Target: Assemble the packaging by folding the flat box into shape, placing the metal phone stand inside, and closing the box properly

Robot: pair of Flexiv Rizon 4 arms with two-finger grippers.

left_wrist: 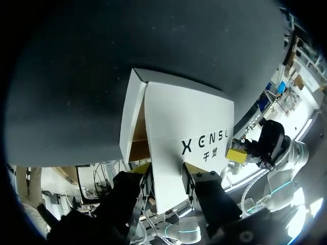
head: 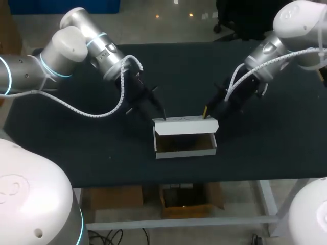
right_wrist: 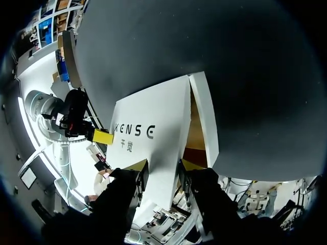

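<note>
So the white box is folded into shape and sits open on the dark bench, with its lid standing up along the back. The left hand is at one end of that lid and the right hand is at the other. They face each other along the flap, with the whole length of the lid between them.

From the left wrist, the near end of the lid is at the yellow fingertips, which are part open and not closed on it. That hand is not clamped on the box by its lid. Same story from the right wrist: the fingertips are part open at the flap's end, so that one isn't clamped on either.

The open body of the box sits just below and ahead of both hands. It looks brown inside, and it's hard to tell what's in there.

Room-wise, the bench top runs on well past each hand, both outward and behind. The tight side is ahead of the hands, where the box's front wall sits near the bench's front edge.
</note>
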